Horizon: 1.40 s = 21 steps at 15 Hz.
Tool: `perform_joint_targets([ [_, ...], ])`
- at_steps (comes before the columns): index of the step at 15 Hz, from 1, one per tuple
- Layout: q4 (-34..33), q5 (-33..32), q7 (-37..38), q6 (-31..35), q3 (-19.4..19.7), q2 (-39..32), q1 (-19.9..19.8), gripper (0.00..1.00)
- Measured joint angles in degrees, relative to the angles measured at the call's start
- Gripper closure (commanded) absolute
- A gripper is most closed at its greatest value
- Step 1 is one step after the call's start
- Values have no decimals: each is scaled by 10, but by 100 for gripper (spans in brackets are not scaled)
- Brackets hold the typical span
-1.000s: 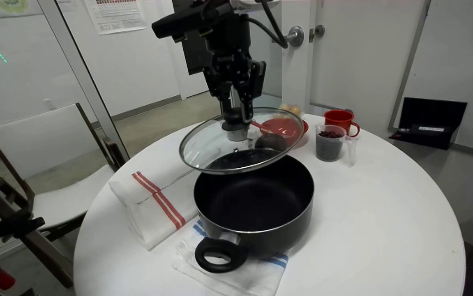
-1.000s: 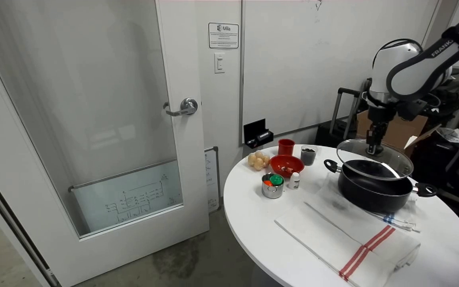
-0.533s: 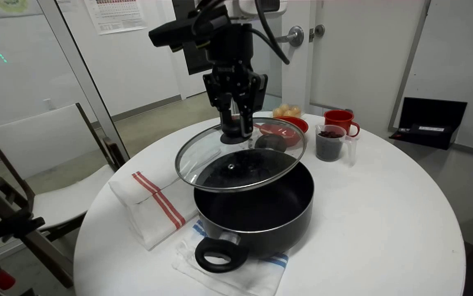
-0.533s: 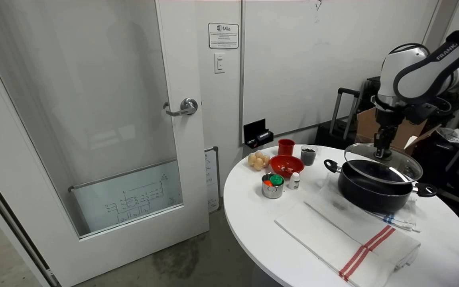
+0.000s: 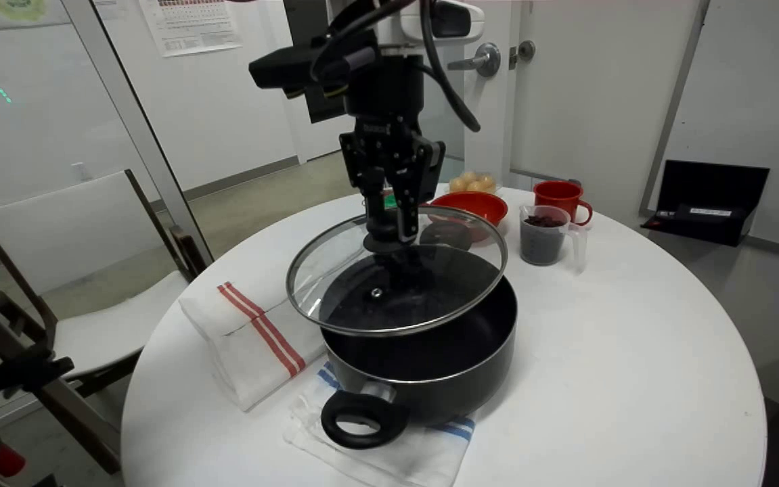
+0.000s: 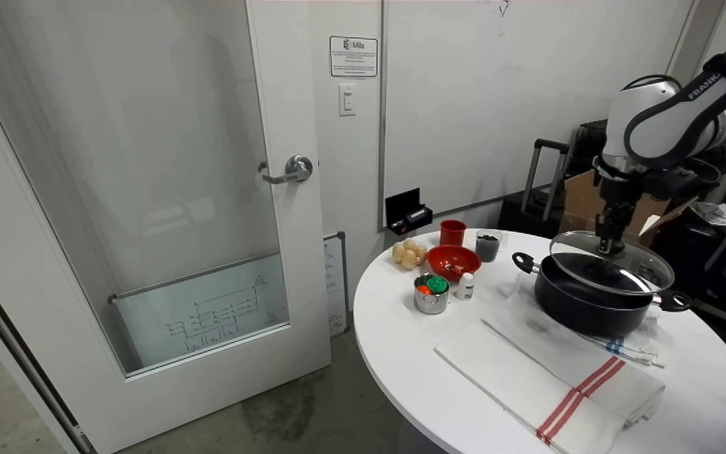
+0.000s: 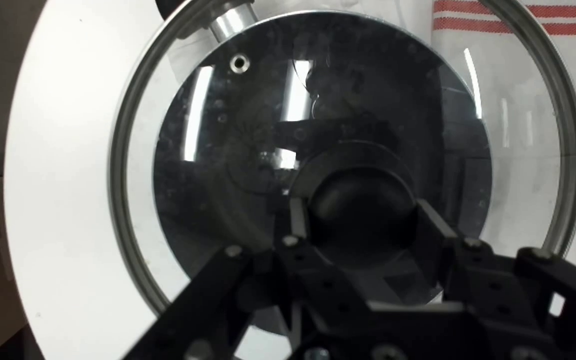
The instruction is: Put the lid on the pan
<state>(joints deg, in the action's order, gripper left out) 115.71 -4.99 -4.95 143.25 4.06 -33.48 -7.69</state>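
The clear glass lid with its metal rim hangs over the black pan. Both also show in an exterior view, the lid above the pan. The lid looks slightly tilted and off-centre from the pan, with the pan's near interior uncovered. My gripper is shut on the lid's dark knob, with a finger on each side of it. The wrist view shows the gripper round the knob and the lid's rim reaching past the pan's edge on the towel side.
A red-striped towel lies beside the pan, and a blue-striped cloth lies under it. Behind stand a red bowl, a measuring cup, a red mug, a metal cup and a white bottle.
My gripper has moved down with the lid, bringing it closer to the pan. In an exterior view the lid has also shifted right. The pan has not moved.
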Motion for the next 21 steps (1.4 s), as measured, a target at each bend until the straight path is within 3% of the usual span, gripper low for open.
perform_joint_targets([
  [21, -33, 7, 0, 14, 0, -56, -12, 74],
])
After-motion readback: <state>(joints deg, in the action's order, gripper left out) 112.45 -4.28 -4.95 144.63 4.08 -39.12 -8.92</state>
